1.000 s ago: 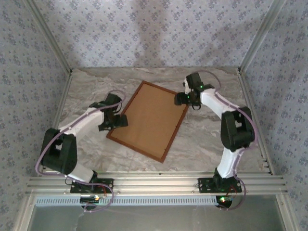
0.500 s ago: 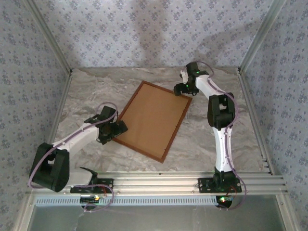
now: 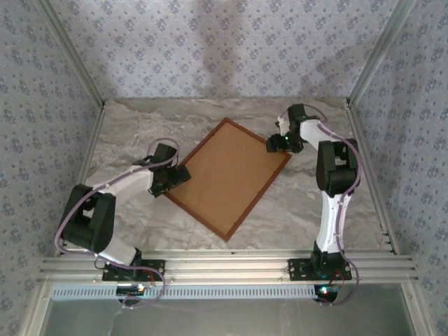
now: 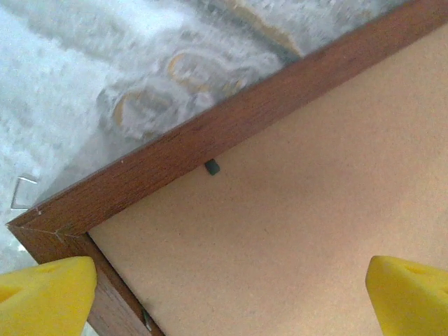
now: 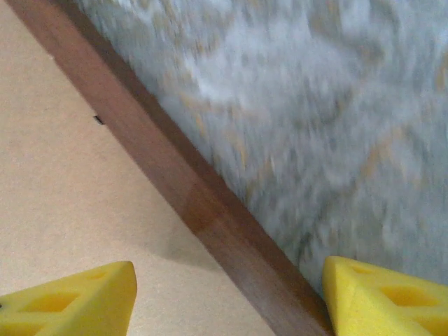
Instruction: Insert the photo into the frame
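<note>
Left gripper (image 3: 172, 176) apart over frame (image 4: 210, 140) corner, right gripper (image 3: 278, 144) apart astride its edge

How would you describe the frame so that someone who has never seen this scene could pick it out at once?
Start at the grey marbled table. In its middle lies one large flat rectangle, turned askew: the frame. Its thin dark reddish-brown wooden rim sets it apart from the plain tan backing board it surrounds and the pale table around it.
</note>
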Action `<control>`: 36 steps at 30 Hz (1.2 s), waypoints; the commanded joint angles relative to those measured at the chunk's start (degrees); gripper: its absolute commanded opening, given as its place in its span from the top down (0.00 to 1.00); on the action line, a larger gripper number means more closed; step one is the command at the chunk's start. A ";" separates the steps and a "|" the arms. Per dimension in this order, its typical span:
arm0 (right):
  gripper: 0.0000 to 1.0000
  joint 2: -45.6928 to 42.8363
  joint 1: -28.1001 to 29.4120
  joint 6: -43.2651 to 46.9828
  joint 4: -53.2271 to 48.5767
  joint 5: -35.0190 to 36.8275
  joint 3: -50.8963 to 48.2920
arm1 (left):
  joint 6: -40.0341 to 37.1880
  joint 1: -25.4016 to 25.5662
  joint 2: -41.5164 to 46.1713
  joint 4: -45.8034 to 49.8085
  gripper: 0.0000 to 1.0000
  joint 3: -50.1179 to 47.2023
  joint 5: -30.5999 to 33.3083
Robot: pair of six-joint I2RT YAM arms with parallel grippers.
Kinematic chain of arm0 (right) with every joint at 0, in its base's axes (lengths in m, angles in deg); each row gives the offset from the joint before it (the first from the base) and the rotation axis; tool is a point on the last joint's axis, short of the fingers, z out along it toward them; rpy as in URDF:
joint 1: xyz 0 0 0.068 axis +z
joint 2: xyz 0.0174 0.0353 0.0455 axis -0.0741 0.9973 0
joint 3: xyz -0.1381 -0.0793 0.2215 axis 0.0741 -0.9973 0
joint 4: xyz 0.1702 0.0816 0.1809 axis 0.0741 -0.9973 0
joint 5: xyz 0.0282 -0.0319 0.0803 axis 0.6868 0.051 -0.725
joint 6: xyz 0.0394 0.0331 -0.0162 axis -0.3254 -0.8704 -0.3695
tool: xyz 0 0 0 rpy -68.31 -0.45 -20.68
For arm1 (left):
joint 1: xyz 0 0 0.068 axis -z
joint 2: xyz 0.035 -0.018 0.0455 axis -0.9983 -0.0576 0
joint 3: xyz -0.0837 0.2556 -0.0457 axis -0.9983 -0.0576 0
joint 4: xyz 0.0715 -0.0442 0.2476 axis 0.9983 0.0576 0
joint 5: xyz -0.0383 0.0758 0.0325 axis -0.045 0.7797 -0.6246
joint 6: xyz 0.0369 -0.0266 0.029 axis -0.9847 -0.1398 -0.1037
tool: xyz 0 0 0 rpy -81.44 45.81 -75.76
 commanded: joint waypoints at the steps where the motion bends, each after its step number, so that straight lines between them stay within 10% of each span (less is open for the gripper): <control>1: 0.29 -6.74 1.41 -4.05 -2.99 -1.22 -6.44 | -4.28 0.15 -4.67 -5.93 0.02 3.96 -1.26; 13: 0.30 -26.54 2.33 -14.07 -2.68 5.36 -30.88 | -7.37 -0.03 -18.26 -12.83 0.02 16.94 0.70; 23: 0.35 -26.43 1.98 -10.26 -6.23 11.65 -23.73 | -17.16 -1.60 -19.28 -0.60 0.01 31.51 0.01; 36: 0.28 -11.73 1.13 -5.73 0.29 10.80 -11.53 | -10.79 -3.98 -0.82 1.79 0.01 7.29 1.26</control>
